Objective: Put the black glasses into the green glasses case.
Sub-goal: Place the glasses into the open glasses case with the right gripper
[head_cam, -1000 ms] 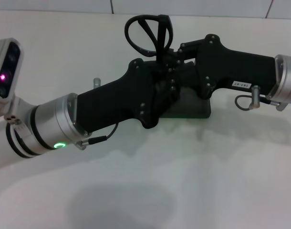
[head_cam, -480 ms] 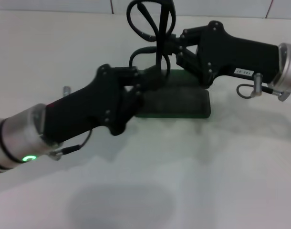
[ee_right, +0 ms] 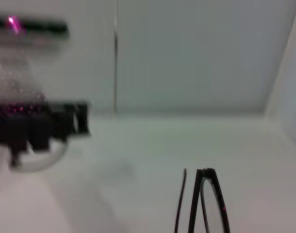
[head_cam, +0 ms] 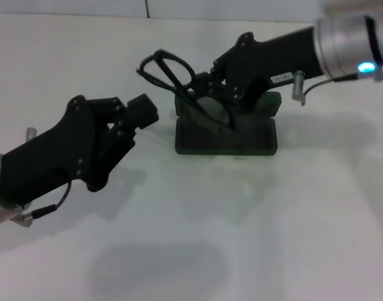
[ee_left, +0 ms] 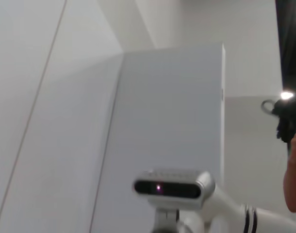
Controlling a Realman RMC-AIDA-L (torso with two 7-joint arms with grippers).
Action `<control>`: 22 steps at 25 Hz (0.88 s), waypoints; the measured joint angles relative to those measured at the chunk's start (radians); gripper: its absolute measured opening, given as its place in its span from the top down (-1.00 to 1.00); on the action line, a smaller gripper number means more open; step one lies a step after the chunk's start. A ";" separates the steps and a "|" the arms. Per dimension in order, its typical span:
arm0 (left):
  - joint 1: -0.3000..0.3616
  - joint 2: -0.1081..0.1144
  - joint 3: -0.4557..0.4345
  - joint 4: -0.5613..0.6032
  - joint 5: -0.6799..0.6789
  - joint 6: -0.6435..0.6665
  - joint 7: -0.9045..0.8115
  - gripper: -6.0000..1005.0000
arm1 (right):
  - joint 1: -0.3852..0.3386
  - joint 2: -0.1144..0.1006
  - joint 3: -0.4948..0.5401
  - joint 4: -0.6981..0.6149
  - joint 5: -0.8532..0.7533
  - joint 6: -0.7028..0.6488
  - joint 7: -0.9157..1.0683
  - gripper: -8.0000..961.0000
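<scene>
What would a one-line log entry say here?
right pincer: holding black glasses over green glasses case | left pincer: beside case, empty

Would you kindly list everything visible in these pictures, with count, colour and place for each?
black glasses: one, black thin frame, held tilted over the left end of the case by the right gripper, part sticking out past that end.
green glasses case: one, dark green, lying open on the table, centre.
table: one, white, under everything.
wall panels: white, behind the robot, in the left wrist view.
right wrist camera: one, white housing with a dark face and a pink light, left wrist view.
right gripper: one, black, over the case, shut on the glasses.
left gripper: one, black, apart from the case, on its left, holding nothing.
</scene>
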 joint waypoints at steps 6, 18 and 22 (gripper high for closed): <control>0.020 -0.003 -0.023 -0.008 0.007 -0.002 0.034 0.89 | 0.148 0.003 -0.085 -0.127 -0.356 -0.117 0.300 0.91; 0.027 0.005 -0.052 -0.013 0.006 -0.019 0.036 0.89 | 0.206 0.007 -0.423 -0.104 -0.665 0.044 0.453 0.91; 0.031 0.035 -0.053 -0.011 0.012 -0.019 0.039 0.89 | 0.191 0.007 -0.461 -0.088 -0.680 0.072 0.453 0.91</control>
